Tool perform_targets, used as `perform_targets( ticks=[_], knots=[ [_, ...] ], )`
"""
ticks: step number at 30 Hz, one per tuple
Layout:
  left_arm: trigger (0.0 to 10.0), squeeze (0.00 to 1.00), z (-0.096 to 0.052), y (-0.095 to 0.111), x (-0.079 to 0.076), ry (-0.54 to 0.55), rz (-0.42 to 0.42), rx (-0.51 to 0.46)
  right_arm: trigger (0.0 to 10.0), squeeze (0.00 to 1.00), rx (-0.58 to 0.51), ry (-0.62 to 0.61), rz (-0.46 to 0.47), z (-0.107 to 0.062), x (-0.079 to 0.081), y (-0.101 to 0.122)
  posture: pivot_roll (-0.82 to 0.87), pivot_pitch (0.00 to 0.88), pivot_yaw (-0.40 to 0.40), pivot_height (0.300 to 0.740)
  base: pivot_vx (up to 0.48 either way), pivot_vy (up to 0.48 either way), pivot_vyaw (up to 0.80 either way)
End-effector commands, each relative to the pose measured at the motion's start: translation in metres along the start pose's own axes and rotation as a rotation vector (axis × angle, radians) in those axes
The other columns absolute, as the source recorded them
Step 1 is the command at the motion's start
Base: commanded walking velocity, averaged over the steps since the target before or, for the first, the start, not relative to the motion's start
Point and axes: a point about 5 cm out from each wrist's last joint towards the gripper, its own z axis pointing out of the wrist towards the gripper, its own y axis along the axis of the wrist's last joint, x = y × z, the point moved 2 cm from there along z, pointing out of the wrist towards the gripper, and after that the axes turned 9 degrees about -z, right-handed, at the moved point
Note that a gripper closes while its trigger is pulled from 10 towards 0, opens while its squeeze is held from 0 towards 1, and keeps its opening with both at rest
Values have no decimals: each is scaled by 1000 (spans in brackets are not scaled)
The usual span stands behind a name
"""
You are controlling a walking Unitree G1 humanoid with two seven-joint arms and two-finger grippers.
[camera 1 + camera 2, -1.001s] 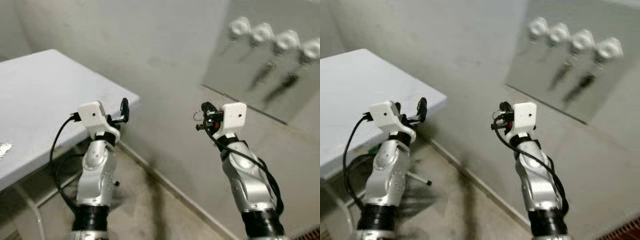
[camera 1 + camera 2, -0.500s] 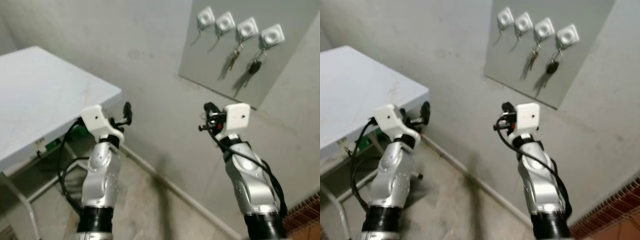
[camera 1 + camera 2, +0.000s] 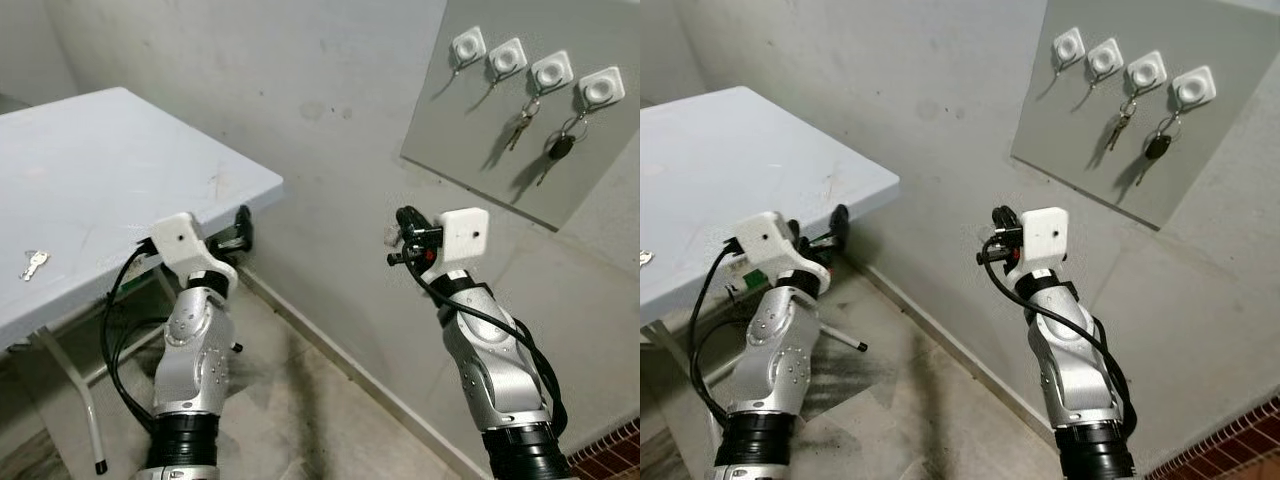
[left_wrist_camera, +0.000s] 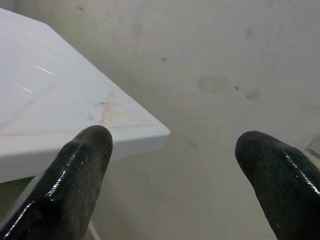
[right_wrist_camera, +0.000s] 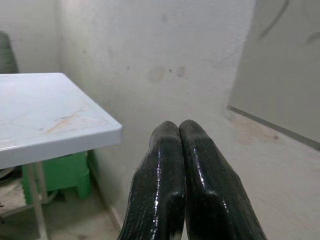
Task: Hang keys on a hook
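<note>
**Key at 9 o'clock, hooks at 1 o'clock**

Saw a white table (image 3: 120, 160) spread across the left of the head view, from 8 round to 11 o'clock. Saw a grey board (image 3: 450, 140) fixed to the wall at 1 o'clock, carrying four white hooks (image 3: 467, 45) in a row: the two toward 12 bare, the two toward 3 already loaded with hanging keys (image 3: 558, 148).

Found the left gripper (image 3: 243, 228) just off the table's near corner, fingers (image 4: 80, 165) spread wide on nothing. Found the right gripper (image 3: 404, 232) raised in open air below the board, well apart from it, fingers (image 5: 165, 150) pressed together; noted a small pale speck at their tips, too small to name.

Spotted one loose key (image 3: 33, 264) flat on the table, near its front edge, at about 9 o'clock from the left gripper, long axis seemingly running 8 to 2 o'clock. Judged the left arm far the nearer to it, and the right arm the nearer to the bare hooks.
</note>
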Motion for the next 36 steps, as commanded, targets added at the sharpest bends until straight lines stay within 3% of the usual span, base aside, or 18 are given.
perform_targets(
  ticks=[1,4,14,36],
  knots=[
    [10000,0,1,-2,-9,-19,-17,10,10000,0,-13,-25,-8,-2,-9,5,-1,0,-90,740,0,0,0],
    [10000,0,2,-4,-7,-9,-14,31,10000,0,-12,-24,-8,-2,-10,5,-1,0,-90,740,0,0,0],
    [10000,0,2,-1,-5,1,-6,28,10000,0,-8,-26,-8,-2,-9,3,0,0,-83,740,466,0,0],
    [10000,0,2,-1,-9,-30,18,28,10000,0,-9,-44,-9,-1,-9,1,7,0,-62,740,0,0,0]
  ],
)
